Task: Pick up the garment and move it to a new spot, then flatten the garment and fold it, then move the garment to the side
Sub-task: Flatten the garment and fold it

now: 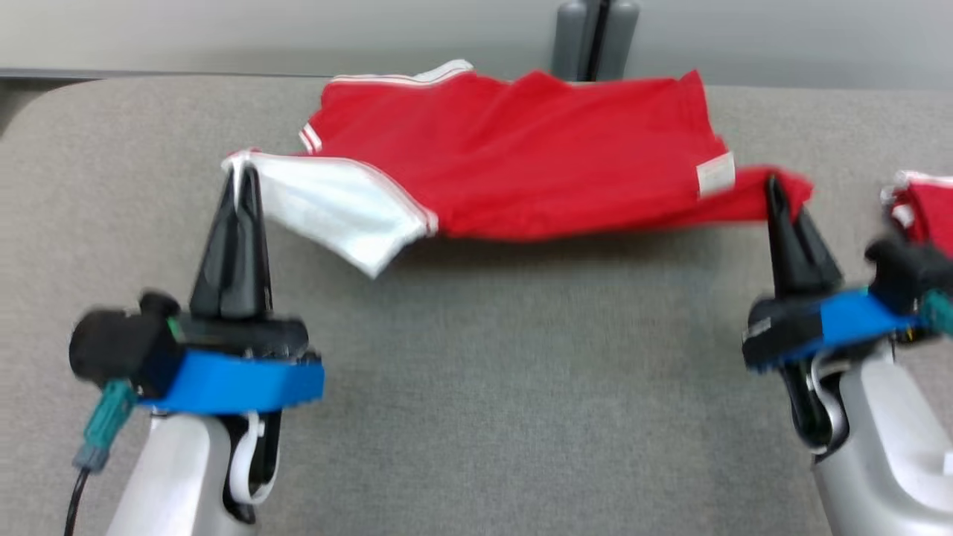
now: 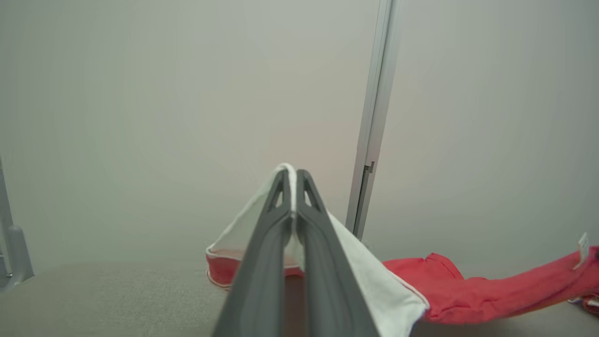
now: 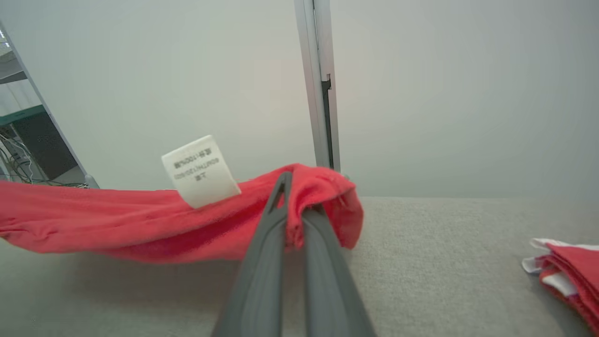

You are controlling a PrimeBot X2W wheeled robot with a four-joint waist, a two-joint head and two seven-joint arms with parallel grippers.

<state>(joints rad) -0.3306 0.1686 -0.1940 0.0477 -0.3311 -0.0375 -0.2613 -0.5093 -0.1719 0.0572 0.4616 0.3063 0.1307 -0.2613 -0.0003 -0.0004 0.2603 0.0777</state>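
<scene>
Two grippers, two garments counted. Left gripper (image 1: 241, 175): fingers pressed together on white end of red garment (image 1: 536, 149). Garment stretched between both grippers, front edge raised off grey table (image 1: 476, 372). Right gripper (image 1: 774, 186): red corner pinched. Second garment (image 1: 923, 205), folded, just right of it.

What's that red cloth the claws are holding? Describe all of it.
The garment is soft red fabric with a white panel, striped trim and a white label. The left gripper pinches its white corner, the right gripper a red corner, holding its near edge up; the rest sags onto the grey table.
</scene>
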